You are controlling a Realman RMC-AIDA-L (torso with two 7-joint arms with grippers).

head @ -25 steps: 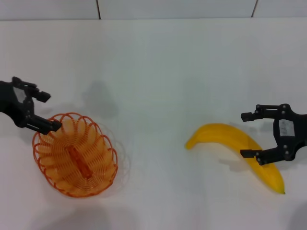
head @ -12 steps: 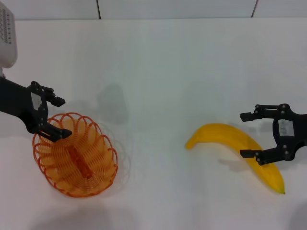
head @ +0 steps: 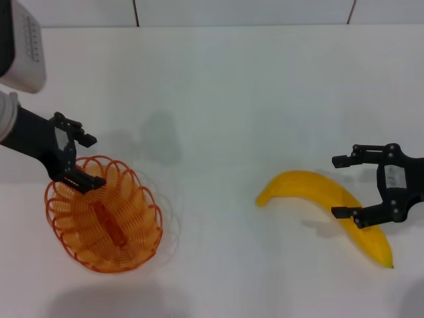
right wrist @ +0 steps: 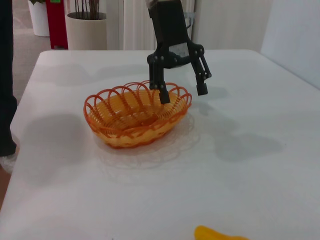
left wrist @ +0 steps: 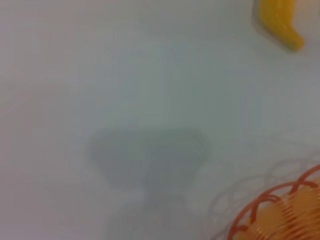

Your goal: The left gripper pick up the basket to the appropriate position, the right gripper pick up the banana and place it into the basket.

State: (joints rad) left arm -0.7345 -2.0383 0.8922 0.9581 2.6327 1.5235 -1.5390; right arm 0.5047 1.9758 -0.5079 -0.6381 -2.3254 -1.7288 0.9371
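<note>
The orange wire basket (head: 103,215) sits on the white table at the near left. It also shows in the right wrist view (right wrist: 135,112) and in the left wrist view (left wrist: 285,212). My left gripper (head: 91,162) is open at the basket's far rim, one finger over the rim and the other outside it; the right wrist view shows it (right wrist: 181,91) just above the rim. The yellow banana (head: 311,187) lies at the near right; its end shows in the left wrist view (left wrist: 280,22). My right gripper (head: 339,186) is open, one finger above the banana's middle and the other beyond its far side.
The white table (head: 218,99) runs back to a tiled wall. The left arm's white segment (head: 20,46) hangs over the far left. Beyond the table's edge, the right wrist view shows plant pots (right wrist: 90,27) and a dark figure (right wrist: 6,75).
My left gripper has moved right, from beside the basket to over its far rim, still open. The right gripper, the banana and the basket have not moved.
</note>
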